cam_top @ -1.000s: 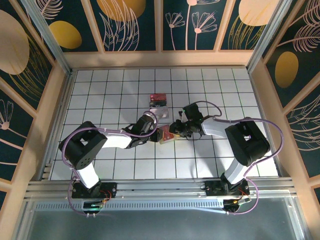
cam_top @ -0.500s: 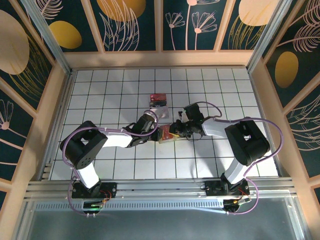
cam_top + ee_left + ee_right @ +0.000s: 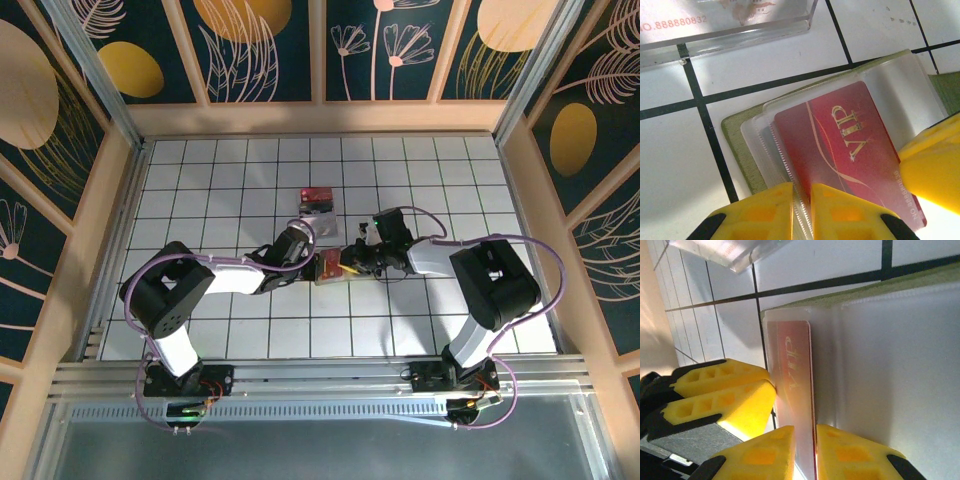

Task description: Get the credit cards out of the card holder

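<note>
Both grippers have narrowed and crowded closer onto the card holder (image 3: 327, 272), which lies flat mid-table between the left gripper (image 3: 314, 262) and the right gripper (image 3: 346, 267). From the left wrist, the left fingers pinch the holder's clear sleeves, with the red card (image 3: 850, 150) still pocketed. From the right wrist, the right fingers nip that card's edge, so I judge it ready to pull out

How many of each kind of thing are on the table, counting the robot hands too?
Robot hands: 2, the left hand and the right hand
card holder: 1
red VIP card in the holder: 1
clear box: 1
cards in the clear box: 3
Total: 8
</note>
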Robot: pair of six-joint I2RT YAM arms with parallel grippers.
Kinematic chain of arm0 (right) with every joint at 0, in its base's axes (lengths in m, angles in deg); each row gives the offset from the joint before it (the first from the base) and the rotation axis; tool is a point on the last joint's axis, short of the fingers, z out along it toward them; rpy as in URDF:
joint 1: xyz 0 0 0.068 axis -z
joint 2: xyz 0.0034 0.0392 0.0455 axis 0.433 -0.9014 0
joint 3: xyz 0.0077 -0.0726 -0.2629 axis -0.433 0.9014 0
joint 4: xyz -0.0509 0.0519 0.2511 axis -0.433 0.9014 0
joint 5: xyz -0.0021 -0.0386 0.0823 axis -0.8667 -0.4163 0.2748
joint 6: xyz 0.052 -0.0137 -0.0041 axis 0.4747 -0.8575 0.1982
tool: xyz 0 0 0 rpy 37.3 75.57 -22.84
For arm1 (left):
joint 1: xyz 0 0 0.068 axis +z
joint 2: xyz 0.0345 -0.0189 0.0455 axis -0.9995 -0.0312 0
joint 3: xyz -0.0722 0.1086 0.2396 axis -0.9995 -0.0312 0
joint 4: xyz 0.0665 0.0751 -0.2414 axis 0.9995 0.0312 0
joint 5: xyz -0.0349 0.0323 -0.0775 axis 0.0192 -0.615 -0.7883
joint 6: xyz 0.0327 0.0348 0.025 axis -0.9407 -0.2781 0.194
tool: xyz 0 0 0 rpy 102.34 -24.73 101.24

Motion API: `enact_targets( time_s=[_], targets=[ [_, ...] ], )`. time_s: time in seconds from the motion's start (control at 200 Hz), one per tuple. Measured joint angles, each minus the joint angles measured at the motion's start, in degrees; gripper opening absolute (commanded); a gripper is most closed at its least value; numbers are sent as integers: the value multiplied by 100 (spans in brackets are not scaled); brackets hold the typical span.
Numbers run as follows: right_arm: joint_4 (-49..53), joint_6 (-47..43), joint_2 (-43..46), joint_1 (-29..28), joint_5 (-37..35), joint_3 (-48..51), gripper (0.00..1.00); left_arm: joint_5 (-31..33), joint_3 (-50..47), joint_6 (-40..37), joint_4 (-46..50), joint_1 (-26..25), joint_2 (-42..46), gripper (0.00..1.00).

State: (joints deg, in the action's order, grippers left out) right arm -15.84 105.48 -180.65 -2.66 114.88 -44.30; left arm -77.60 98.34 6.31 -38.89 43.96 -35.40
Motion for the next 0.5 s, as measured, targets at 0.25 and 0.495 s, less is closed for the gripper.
enact_targets(
  time_s=[0.25,0.495],
  targets=[
    [-407,118,-210,66,85,11,18,2,4,0,-2,37,0,16],
    [-726,238,-450,98,216,11,16,52,4,0,13,48,0,16]
  ],
)
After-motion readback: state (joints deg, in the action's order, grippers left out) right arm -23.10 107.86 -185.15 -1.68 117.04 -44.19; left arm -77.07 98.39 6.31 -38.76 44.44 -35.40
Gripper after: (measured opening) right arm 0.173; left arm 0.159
